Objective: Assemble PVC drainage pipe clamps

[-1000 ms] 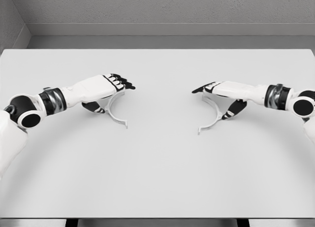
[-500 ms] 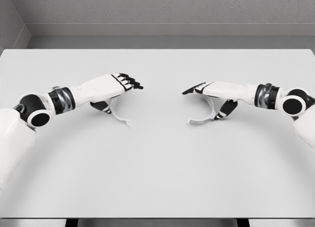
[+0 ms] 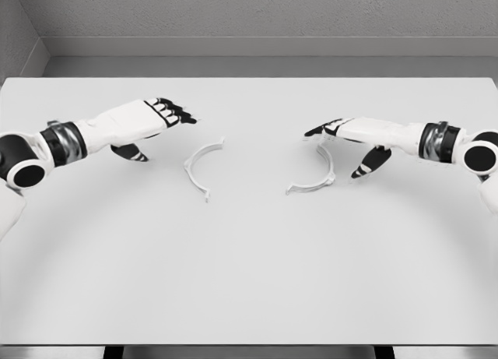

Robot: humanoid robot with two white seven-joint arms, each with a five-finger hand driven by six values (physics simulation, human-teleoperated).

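Left hand (image 3: 159,114) relaxed, fingers extended, grasping nothing; sits left of left clamp half (image 3: 204,166), clearly apart from it. Right hand (image 3: 346,133) also slack, holding nothing; fingertips over far end of right clamp half (image 3: 314,177), contact uncertain. You see both white half-rings lying flat on table (image 3: 249,281) near centre, open sides facing each other, gap between them. Judgement: halves set out mirrored, ready for you to mate. Containers: none in view; nothing stored.
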